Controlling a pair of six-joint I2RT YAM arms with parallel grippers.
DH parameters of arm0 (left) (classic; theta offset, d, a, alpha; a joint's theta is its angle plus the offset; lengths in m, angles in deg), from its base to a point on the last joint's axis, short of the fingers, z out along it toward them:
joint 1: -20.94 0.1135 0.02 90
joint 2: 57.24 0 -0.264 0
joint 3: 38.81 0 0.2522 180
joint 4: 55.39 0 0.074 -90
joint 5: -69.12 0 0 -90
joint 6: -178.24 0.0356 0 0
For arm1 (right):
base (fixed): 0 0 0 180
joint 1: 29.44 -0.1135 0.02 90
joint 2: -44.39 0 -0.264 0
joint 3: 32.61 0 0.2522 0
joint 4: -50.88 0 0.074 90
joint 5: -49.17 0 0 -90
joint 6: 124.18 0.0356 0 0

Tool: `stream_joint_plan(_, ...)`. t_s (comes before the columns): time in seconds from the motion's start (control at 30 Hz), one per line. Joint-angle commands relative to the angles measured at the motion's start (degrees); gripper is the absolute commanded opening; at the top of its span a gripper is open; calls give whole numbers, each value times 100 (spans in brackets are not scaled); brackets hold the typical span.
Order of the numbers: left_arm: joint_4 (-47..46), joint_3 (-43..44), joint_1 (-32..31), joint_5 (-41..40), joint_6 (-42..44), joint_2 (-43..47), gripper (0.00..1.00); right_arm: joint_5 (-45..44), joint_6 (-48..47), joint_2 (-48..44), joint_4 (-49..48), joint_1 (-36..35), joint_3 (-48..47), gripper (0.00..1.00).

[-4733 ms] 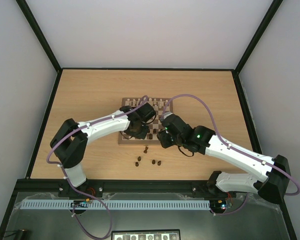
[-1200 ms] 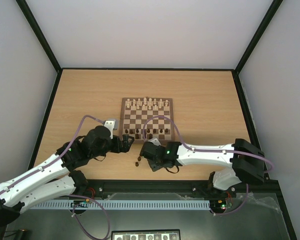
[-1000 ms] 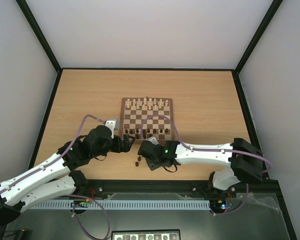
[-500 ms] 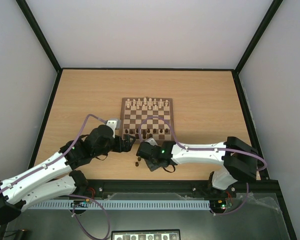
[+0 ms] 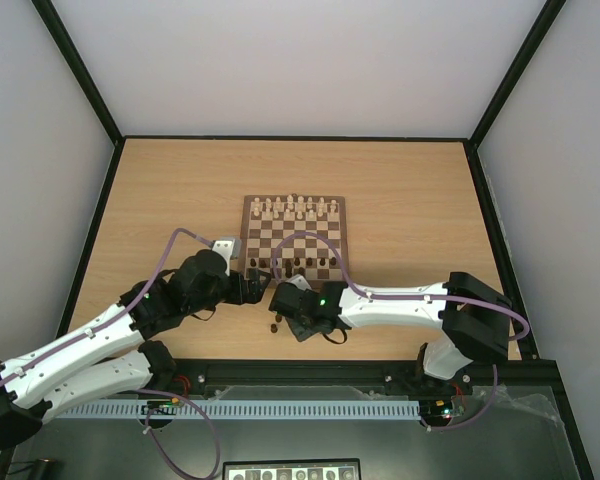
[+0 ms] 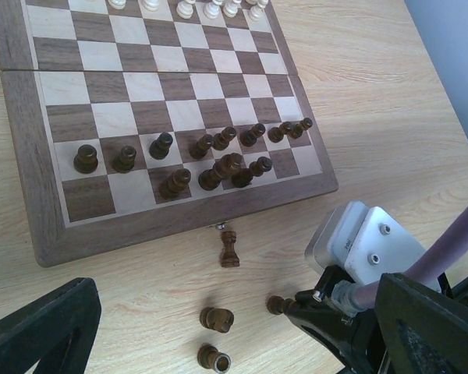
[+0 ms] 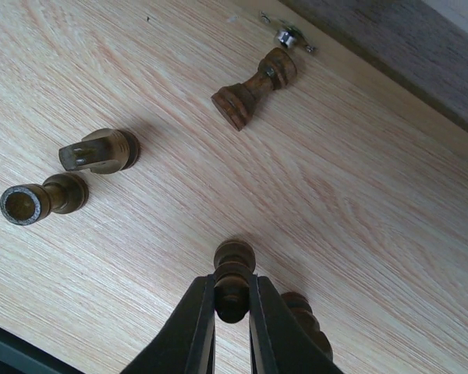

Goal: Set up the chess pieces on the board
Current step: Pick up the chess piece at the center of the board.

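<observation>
Okay, my right tool [image 7: 232, 290] is clamped on one dark piece [image 7: 234, 255] on the worktop [image 7: 390, 202], just off the board [image 6: 31, 226]. Loose dark pieces [image 7: 101, 149] lie beside it. My left tool [image 6: 234, 296] hangs wide open and holds nothing. Further out, the chess pieces [image 6: 218, 140] stand on the board's near rows, with the cream pieces [image 6: 218, 8] at its far edge.

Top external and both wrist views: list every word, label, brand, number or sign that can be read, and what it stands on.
None can be read.
The square wooden chessboard shows no letters or numbers on its brown border.
The dark panel at the bottom edge of the top view carries small pale marks, too small to read.
</observation>
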Motion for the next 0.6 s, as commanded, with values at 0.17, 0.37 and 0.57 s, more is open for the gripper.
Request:
stream_joint_plan(0.17, -94, 137, -25, -241, 105, 131, 99, -110, -12, -173, 174, 23, -99, 7)
stream_joint_plan(0.37, -54, 236, -20, -254, 143, 109, 99, -177, -59, -453, 290, 95, -181, 7)
stream_joint_plan(0.57, -25, 249, -26, -263, 130, 130, 99, -264, -82, -652, 465, 291, -279, 7)
